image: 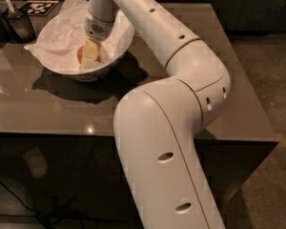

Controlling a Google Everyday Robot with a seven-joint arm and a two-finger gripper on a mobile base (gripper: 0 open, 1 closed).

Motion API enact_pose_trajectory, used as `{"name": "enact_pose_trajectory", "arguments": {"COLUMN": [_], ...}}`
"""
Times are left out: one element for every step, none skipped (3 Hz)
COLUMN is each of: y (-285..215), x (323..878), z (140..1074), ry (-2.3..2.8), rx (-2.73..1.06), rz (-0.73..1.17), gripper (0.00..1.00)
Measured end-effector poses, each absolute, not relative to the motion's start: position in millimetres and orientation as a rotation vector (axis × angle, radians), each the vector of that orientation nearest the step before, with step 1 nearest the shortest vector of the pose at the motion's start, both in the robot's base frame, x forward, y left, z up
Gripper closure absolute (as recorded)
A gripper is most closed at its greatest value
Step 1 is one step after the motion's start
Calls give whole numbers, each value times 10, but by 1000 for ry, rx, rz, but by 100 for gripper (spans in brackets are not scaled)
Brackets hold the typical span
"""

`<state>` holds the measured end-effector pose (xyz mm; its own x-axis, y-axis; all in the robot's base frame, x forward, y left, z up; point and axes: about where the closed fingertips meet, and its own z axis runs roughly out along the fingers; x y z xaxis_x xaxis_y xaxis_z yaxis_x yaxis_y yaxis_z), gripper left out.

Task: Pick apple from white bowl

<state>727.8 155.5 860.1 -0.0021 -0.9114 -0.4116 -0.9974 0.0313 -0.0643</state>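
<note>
The white bowl (115,50), lined with crumpled white paper, stands on the table at the upper left. The red-orange apple (80,54) lies inside it, only its left side and a bit of its right side showing. My gripper (90,54) reaches down into the bowl from above and sits right on the apple, covering most of it. It is still open and does not hold the apple yet.
A dark container with a utensil (16,23) stands at the far left, beside the bowl. A black-and-white marker tag (37,7) lies behind the bowl. The dark glossy table (52,104) has its front edge near mid-frame. My own arm (171,128) fills the centre and right.
</note>
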Motion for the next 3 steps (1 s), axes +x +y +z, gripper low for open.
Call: {"name": "enact_pose_trajectory", "arguments": {"y": [1555,1555,1555], "x": [7278,7278,7278], "z": [8601,8601,8601], "ry": [1976,1976,1976], "rx": [-1942,-1942,-1942], "rz": [352,352,352], "gripper": [19,41,66]}}
